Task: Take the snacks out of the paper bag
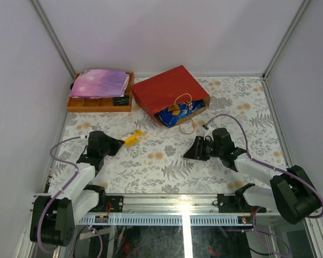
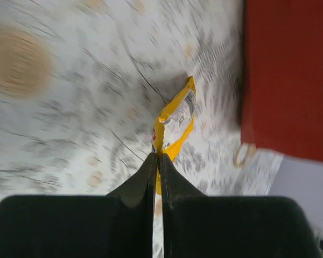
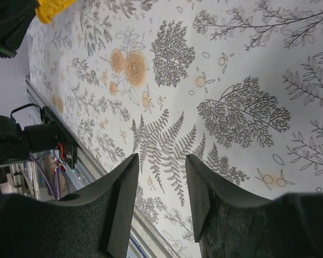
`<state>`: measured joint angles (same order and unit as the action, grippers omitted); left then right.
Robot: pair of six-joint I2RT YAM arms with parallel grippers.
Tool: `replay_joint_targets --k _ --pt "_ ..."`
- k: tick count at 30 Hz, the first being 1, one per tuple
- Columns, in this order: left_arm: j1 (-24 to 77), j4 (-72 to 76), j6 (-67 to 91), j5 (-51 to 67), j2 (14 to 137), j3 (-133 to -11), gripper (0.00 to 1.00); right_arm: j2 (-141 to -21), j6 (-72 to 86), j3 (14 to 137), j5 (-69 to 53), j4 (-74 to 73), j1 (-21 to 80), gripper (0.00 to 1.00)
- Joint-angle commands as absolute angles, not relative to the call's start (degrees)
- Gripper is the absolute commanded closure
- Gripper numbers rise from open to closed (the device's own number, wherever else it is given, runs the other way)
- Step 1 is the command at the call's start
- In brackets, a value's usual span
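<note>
The red paper bag (image 1: 169,90) lies on its side at the back centre, mouth toward me, with a blue chip bag (image 1: 177,113) showing in the opening. My left gripper (image 1: 120,143) is shut on the near end of a small yellow-orange snack packet (image 1: 133,138), left of the bag. In the left wrist view the packet (image 2: 177,115) sticks out beyond the closed gripper (image 2: 159,156), and the red bag (image 2: 288,80) fills the right side. My right gripper (image 1: 187,153) hovers open over the floral tabletop in front of the bag; the right gripper (image 3: 162,161) has nothing between its fingers.
An orange compartment tray (image 1: 99,105) stands at the back left with a pink-purple starry pouch (image 1: 99,82) on it. The bag's cord handle (image 1: 187,129) loops onto the table. White walls close in the sides and back. A metal rail (image 1: 177,201) runs along the near edge.
</note>
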<state>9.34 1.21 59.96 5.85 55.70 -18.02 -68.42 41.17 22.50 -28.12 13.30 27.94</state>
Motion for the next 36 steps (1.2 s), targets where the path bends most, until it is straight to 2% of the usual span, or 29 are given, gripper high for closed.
replay_joint_targets --k 1,8,12,16,21,25,31,36 --pt "-0.41 -7.21 63.17 1.46 52.14 -17.69 1.00 -68.91 39.57 25.35 -33.76 13.01 27.60 0.53" --pt "-12.02 -18.07 67.85 -5.33 51.78 -20.68 1.00 -66.24 36.76 26.62 -34.26 7.86 27.62 0.51" --pt "-19.54 -13.77 65.40 -4.30 53.39 -19.64 1.00 -66.61 35.46 27.38 -35.05 6.12 27.62 0.50" --pt "-25.34 -11.11 63.15 -3.46 60.36 -21.57 1.00 -66.14 36.63 27.42 -34.88 6.28 27.61 0.50" --pt "-28.47 -8.02 60.79 -6.11 69.86 -27.57 1.00 -62.97 37.79 27.82 -33.37 3.63 27.60 0.49" --pt "-30.40 -11.31 60.28 -8.39 76.72 -34.99 1.00 -59.22 37.36 27.50 -30.82 -0.36 27.66 0.49" --pt "-35.87 -7.87 62.78 -3.82 81.35 -37.64 1.00 -51.93 39.71 26.04 -27.79 -5.83 27.75 0.48" --pt "-36.38 -5.88 63.49 -2.49 88.07 -40.56 1.00 -47.94 40.31 26.51 -23.88 -10.86 27.69 0.48"
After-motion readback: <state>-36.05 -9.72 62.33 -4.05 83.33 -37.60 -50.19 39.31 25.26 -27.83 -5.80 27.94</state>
